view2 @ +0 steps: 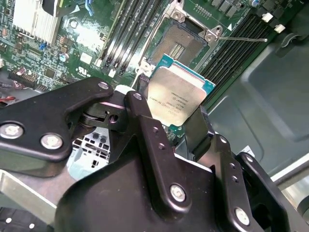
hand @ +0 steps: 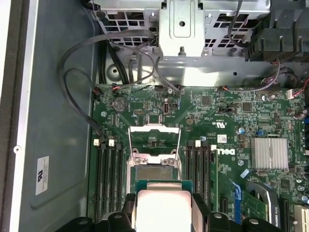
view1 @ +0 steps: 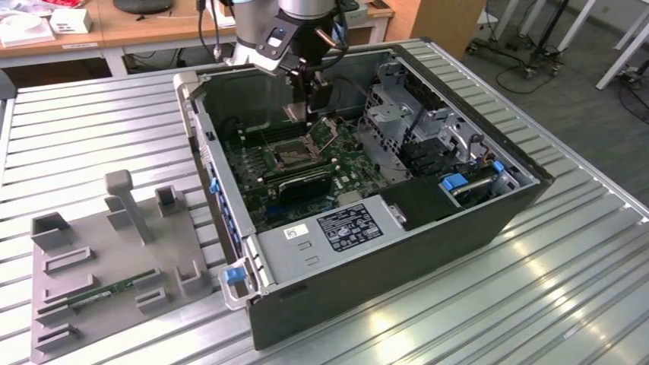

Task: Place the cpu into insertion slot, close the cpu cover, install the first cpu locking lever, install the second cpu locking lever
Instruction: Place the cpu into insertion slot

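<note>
- One gripper (view2: pixel 171 113) is at work here, clenched on the cpu (view2: pixel 176 92). Its two black fingers (view2: pixel 145 130) press on opposite edges of the chip, and the silvery-tan top is turned toward the second wrist camera.
- The cpu hangs in the air over the green motherboard (hand: pixel 217 111). It is close to the insertion slot (hand: pixel 153 171) but not seated in it.
- The slot lies bare, a dark square with a silvery rim, between two banks of black memory slots (hand: pixel 108 179).
- The cpu cover (hand: pixel 154 128) stands swung up and open, on the side of the slot away from the gripper. The board shows through its cut-out centre.
- A thin wire lever (view2: pixel 244 38) sticks out from a corner of the slot, across the memory slots.
- A silver finned heatsink (hand: pixel 270 153) sits on the board, well apart from the slot.
- In the exterior view the arm reaches down into an open computer case (view1: pixel 406 258), which lies on a slatted metal table (view1: pixel 568 304).
- On the exterior view's left a grey fixture tray (view1: pixel 102 255) holds a green memory stick (view1: pixel 106 292), apart from the case.
</note>
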Available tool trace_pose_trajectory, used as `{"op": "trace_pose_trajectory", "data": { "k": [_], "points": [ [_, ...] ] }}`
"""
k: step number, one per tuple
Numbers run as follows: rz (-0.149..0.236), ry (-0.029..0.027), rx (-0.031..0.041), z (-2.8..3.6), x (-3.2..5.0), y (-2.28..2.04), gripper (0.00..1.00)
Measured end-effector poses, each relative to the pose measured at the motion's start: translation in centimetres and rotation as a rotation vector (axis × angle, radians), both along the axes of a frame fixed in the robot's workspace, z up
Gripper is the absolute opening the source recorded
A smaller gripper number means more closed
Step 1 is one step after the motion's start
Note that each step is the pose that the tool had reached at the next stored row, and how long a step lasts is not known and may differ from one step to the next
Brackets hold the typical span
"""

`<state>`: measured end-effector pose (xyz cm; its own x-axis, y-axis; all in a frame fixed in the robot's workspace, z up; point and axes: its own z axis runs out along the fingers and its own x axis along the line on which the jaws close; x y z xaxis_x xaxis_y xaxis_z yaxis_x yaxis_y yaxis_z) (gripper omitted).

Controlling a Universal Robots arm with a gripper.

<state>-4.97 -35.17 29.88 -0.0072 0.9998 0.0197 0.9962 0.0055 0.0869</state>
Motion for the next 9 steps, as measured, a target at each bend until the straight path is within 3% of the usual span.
{"op": "trace_pose_trajectory", "data": {
  "k": [9],
  "points": [
    [-0.001,0.0004,0.0000,-0.48,0.01,-0.03,0.54]
  ]
}}
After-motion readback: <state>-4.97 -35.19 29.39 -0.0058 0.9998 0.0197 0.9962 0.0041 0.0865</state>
